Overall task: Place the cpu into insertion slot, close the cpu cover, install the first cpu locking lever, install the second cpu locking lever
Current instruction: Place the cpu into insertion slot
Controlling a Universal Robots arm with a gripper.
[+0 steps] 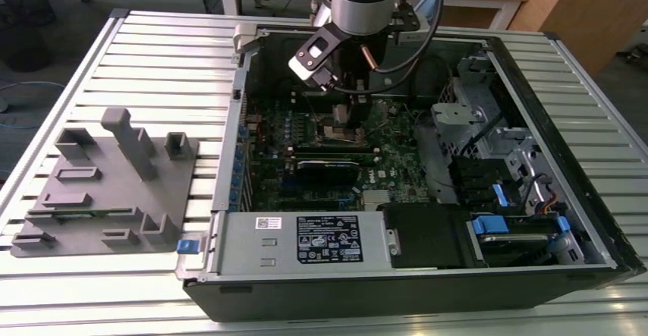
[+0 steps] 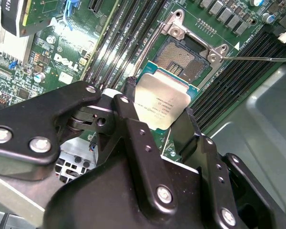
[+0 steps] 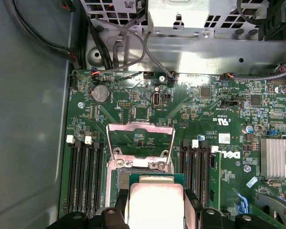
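Note:
My gripper (image 2: pixel 159 109) is shut on the cpu (image 2: pixel 163 102), a flat square chip with a silvery top pinched at two opposite edges by black fingers (image 2: pixel 125 107). In both wrist views the chip hangs just above and slightly off the insertion slot (image 2: pixel 179 58), whose dark pin field lies uncovered on the green board. The cpu cover (image 3: pixel 140 127) stands swung up at the slot's far end. In the first wrist view the cpu (image 3: pixel 155 202) hides most of the insertion slot (image 3: pixel 116 178). A thin wire locking lever (image 2: pixel 257 58) sticks out sideways. In the exterior view the gripper (image 1: pixel 341 114) reaches down into the case.
The open computer case (image 1: pixel 228 146) lies on a slatted metal table. Black memory slots (image 3: pixel 83 176) flank the socket on both sides. A finned heatsink (image 3: pixel 276 157), loose cables (image 3: pixel 119 43) and drive cages (image 1: pixel 476 116) crowd the case. A grey fixture block (image 1: pixel 102 177) sits at the exterior view's left.

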